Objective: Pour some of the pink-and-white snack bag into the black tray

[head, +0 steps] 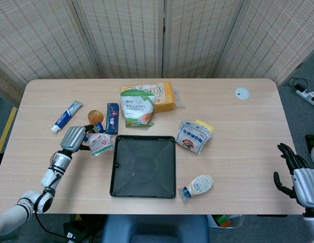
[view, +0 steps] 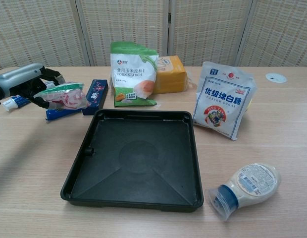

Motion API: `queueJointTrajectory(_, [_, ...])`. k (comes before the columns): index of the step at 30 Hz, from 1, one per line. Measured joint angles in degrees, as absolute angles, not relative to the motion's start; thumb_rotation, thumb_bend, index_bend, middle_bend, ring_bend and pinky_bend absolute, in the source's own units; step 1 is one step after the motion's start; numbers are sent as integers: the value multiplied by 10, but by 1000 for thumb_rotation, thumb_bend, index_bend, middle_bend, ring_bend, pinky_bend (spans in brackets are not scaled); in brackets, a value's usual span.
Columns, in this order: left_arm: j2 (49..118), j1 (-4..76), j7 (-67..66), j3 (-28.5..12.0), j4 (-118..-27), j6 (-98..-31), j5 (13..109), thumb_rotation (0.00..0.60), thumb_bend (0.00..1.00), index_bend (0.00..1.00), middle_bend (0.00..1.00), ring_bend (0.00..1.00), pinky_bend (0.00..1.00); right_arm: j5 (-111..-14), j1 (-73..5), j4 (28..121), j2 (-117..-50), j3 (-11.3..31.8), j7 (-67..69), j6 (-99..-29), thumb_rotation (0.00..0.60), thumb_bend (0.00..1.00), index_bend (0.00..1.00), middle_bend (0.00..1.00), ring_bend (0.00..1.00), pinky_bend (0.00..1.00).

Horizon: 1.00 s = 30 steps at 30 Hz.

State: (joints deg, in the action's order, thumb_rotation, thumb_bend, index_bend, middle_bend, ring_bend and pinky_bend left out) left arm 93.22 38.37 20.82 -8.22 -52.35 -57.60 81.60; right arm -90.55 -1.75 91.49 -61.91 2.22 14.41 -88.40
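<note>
The pink-and-white snack bag (view: 64, 96) sits in the left hand (head: 73, 137), fingers closed around it, lifted off the table just left of the black tray's (head: 118, 188) far-left corner; in the chest view it lies tilted, nearly on its side, with the green edge running along its upper side. It looks small, light and soft, a thin crinkly film that will dent under the fingers and could slip if squeezed only at one smooth face; the contents are probably loose pieces that shift as it tips, though the view is too small to be sure whether the top is open. The best hold is around the lower body, leaving the mouth free so it can hang over the tray's rim. The right hand (head: 298, 177) hangs off the right near edge of the table (head: 248, 136), fingers spread and empty.

The table is pale wood grain, flat and smooth; the tray is shallow with a raised rim, wide enough to catch a short pour. Close to the bag are a blue box (head: 112, 119), an orange ball (head: 95, 116) and a toothpaste tube (head: 66, 116); behind everything stand woven screens (head: 162, 35).
</note>
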Motion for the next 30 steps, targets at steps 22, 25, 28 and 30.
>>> queueJointTrajectory(22, [988, 408, -113, -66, -550, -641, 847, 600, 719, 707, 777, 862, 1000, -908, -9, 905, -619, 17, 156, -896, 600, 550, 0, 92, 246, 199])
queueJointTrajectory(25, [999, 409, -148, -59, -532, -651, 856, 600, 719, 707, 777, 862, 1000, -908, -8, 905, -620, 16, 156, -896, 600, 550, 0, 91, 247, 199])
queueJointTrajectory(28, [1010, 407, -185, -54, -513, -666, 863, 600, 720, 708, 777, 862, 1000, -906, -7, 904, -620, 16, 157, -897, 600, 550, 0, 91, 245, 198])
queueJointTrajectory(30, [1019, 405, -208, -53, -500, -677, 866, 600, 719, 708, 777, 863, 1000, -905, -6, 903, -619, 16, 158, -897, 600, 550, 0, 91, 246, 198])
